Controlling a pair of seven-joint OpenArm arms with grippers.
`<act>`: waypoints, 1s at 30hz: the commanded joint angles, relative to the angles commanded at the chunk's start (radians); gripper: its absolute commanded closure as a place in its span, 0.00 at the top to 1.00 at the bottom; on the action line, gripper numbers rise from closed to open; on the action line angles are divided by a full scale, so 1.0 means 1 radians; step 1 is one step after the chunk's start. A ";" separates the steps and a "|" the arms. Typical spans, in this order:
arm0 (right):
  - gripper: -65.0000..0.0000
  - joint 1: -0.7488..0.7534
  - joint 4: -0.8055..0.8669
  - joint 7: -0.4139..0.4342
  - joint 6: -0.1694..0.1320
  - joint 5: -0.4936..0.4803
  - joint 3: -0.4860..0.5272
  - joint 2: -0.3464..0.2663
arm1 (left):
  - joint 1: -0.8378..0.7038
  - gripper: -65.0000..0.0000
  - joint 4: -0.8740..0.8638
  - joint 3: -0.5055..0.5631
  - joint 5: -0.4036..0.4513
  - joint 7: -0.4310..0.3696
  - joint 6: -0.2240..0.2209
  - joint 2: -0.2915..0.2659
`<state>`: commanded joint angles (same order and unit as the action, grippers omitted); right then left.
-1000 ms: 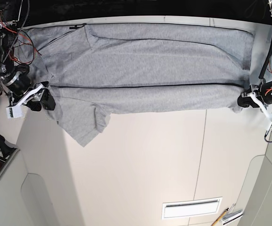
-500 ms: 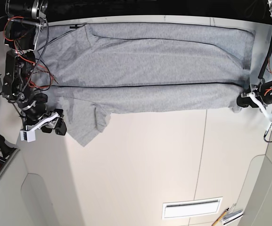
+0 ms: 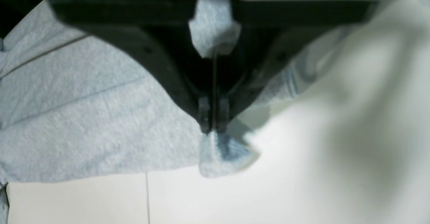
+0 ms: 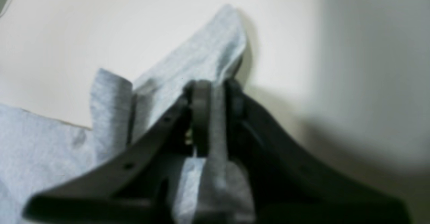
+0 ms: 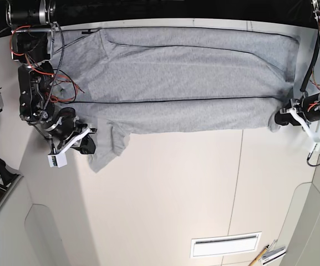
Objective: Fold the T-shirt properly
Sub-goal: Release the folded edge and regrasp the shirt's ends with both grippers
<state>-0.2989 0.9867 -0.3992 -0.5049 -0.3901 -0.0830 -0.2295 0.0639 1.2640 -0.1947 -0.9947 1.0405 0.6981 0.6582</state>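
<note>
The heather-grey T-shirt [image 5: 176, 72] lies along the far side of the table, plain side up, its near half folded over lengthwise; a sleeve [image 5: 107, 149] hangs toward me. No printed letters show. My left gripper [image 5: 282, 118] is shut on the shirt's near corner at the right; in the left wrist view the gripper [image 3: 213, 125] pinches grey cloth [image 3: 100, 123], and a corner sticks out past the tips. My right gripper [image 5: 89, 145] is shut on the shirt's edge by the sleeve at the left; in the right wrist view the gripper [image 4: 212, 91] clamps a strip of cloth [image 4: 205, 56].
The cream table [image 5: 165, 188] has a seam line [image 5: 237, 183]. A white slotted plate [image 5: 225, 245] and a pencil with some small items [image 5: 268, 255] lie near the front right. Red wires [image 5: 60, 88] hang along the right arm over the shirt's left end.
My right gripper has moved toward the front and inward along the table's left side, while the sleeve's tip has stayed nearly where it was. My left gripper has shifted slightly inward, still holding its corner.
</note>
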 joint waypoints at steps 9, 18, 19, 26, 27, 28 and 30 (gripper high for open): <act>0.00 0.094 0.276 -0.107 -0.045 -0.031 -0.109 -0.009 | 0.002 0.00 0.002 0.000 -0.054 0.035 0.000 0.005; 0.00 0.406 0.695 -0.204 -0.050 -0.186 -0.245 -0.025 | -0.001 0.00 0.006 -0.001 -0.239 0.210 0.000 0.068; 0.00 0.438 0.722 -0.204 -0.053 -0.204 -0.261 -0.025 | -0.003 0.00 0.006 -0.001 -0.245 0.221 0.000 0.073; 0.00 0.615 0.837 -0.204 -0.068 -0.248 -0.308 -0.024 | -0.087 0.00 0.019 -0.001 -0.323 0.282 0.000 0.093; 0.00 0.632 0.837 -0.204 -0.068 -0.247 -0.308 -0.024 | -0.103 0.00 0.030 -0.002 -0.335 0.294 0.000 0.097; 0.00 0.649 0.837 -0.204 -0.068 -0.247 -0.308 -0.024 | -0.118 0.00 0.044 -0.003 -0.340 0.296 0.000 0.105; 0.00 0.678 0.837 -0.204 -0.069 -0.247 -0.309 -0.025 | -0.144 0.00 0.074 -0.017 -0.339 0.296 0.000 0.110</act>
<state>0.3790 1.8236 -0.6037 -0.5735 -0.6373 -0.3920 -0.2543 -0.0803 1.3380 -0.2115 -1.3334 1.3361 0.6981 0.7685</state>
